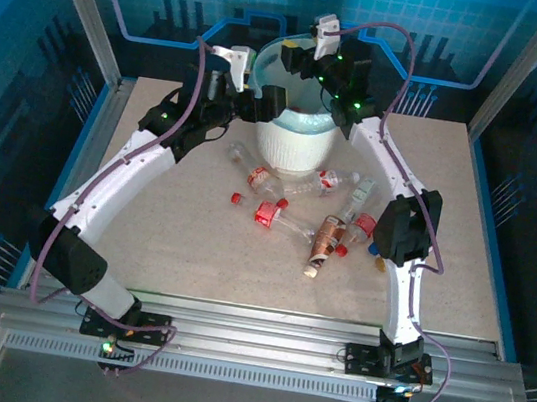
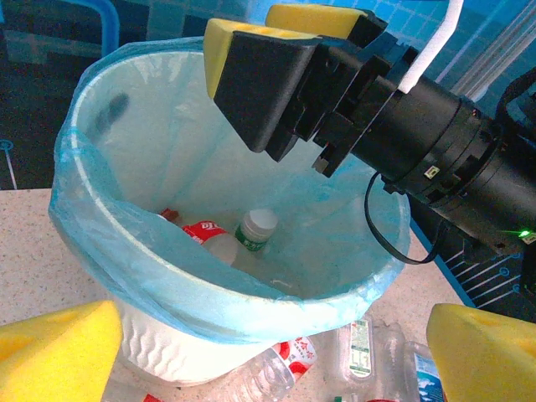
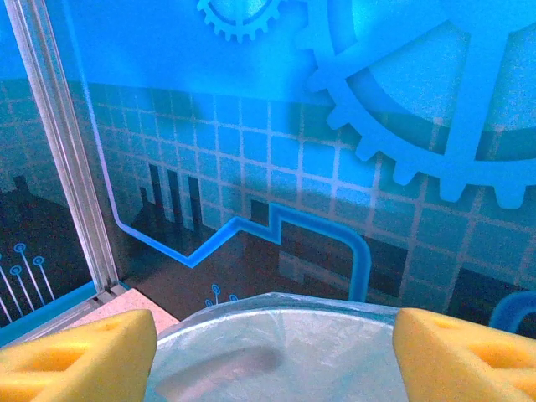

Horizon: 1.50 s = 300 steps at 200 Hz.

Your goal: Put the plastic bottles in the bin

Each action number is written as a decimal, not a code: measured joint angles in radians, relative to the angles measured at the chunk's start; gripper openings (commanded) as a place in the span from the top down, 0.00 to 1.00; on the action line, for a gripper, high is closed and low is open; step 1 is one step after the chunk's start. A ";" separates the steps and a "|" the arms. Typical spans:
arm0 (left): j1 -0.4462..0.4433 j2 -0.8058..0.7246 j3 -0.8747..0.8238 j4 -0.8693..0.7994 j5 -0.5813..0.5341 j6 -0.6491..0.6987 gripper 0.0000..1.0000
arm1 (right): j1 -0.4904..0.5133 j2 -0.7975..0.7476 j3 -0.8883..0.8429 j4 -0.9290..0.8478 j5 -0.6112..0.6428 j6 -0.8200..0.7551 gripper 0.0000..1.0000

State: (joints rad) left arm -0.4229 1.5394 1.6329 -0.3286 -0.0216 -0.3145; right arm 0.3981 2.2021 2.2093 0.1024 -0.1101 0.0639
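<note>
Now hangs right gripper (image 3: 270, 352) over the bin (image 1: 296, 150), jaws wide and empty, parks left gripper (image 2: 268, 360) just beside its left wall, likewise agape, with some plastic bottles (image 2: 251, 239) inside, more bottles (image 1: 329, 232) strewn on table (image 1: 192, 240).

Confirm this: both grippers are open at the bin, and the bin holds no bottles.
One thing is wrong. The left wrist view shows the bin holding bottles, among them a white-capped bottle. The left gripper and right gripper are open at it.
</note>
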 measured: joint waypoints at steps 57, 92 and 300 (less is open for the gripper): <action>0.000 -0.007 -0.001 -0.006 -0.011 0.011 0.05 | 0.000 0.000 0.053 -0.134 0.004 0.023 0.27; 0.000 -0.115 -0.086 -0.013 -0.054 0.053 0.02 | 0.010 -0.023 0.198 -0.317 -0.027 0.021 0.27; 0.002 -0.827 -0.967 -0.210 -0.170 -0.152 0.01 | 0.401 -0.261 -0.385 -0.872 -0.009 -0.338 0.32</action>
State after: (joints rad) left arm -0.4210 0.7124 0.6659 -0.5388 -0.1913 -0.4667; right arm 0.7994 1.9408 1.8248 -0.7692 -0.1188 -0.2737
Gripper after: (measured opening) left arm 0.989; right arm 0.675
